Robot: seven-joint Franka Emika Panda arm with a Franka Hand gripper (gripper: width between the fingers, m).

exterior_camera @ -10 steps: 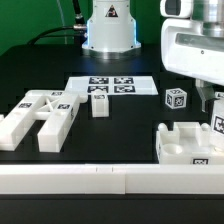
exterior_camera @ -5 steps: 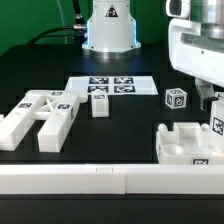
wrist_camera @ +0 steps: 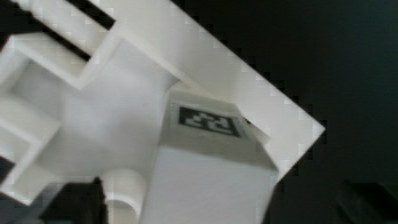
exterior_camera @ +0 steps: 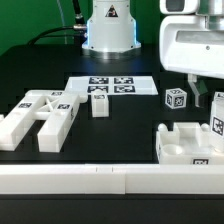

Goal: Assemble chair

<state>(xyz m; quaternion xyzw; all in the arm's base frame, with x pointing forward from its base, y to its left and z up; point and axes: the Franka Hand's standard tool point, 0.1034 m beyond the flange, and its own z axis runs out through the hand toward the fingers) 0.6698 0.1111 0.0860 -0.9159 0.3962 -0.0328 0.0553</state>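
**Pincer spread wide, hanging at the exterior view's right**

The arm's white base (exterior_camera: 110, 28) stands upright at the back, near the middle of the scene; the bulky white wrist housing (exterior_camera: 195, 45) hangs at the exterior view's right, facing straight down; beneath it the pincer (exterior_camera: 207, 102) holds its dark fingers (exterior_camera: 197, 96) well parted (the farther one sits close to the frame edge).

Gripper (exterior_camera: 207, 104) over notched block (exterior_camera: 182, 147), H-shaped frame (exterior_camera: 40, 120) apart

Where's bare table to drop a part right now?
Free: black table between the H-shaped frame and the notched block, in front of the small bar; also behind the frame, toward the exterior view's left. Crowded: exterior view's right, gripper, tagged cube, notched block.
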